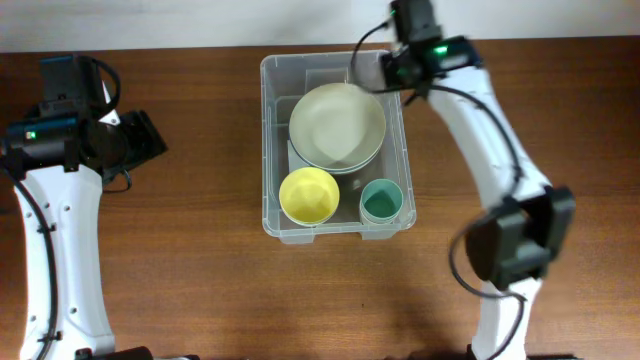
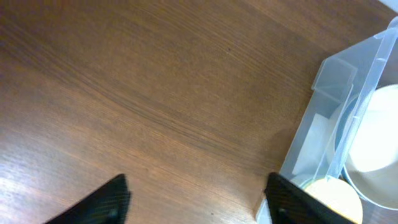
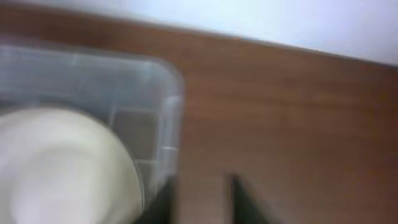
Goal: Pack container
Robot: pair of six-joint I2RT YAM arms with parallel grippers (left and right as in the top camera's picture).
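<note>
The container [image 1: 268, 130] sits mid-table, a little toward the far edge, and it is loaded: a cream bowl [image 1: 337, 123] at the far end, a yellow bowl [image 1: 308, 195] near left, a teal cup [image 1: 380, 202] near right

The left gripper [image 2: 199, 202] hangs out to the left over bare table [image 1: 180, 270], well apart from the bin, jaws wide and holding nothing

The right gripper [image 3: 200, 199] hovers just off the far right corner, fingers parted only a little, wood showing between them, nothing gripped

Clear plastic like this looks light and smooth, likely slippery, with walls that may flex under a pinch. With dishes inside it probably carries some weight, and they could slide if it tips. The thick rim looks the best hold, one gripper on each opposite side, kept level
</note>
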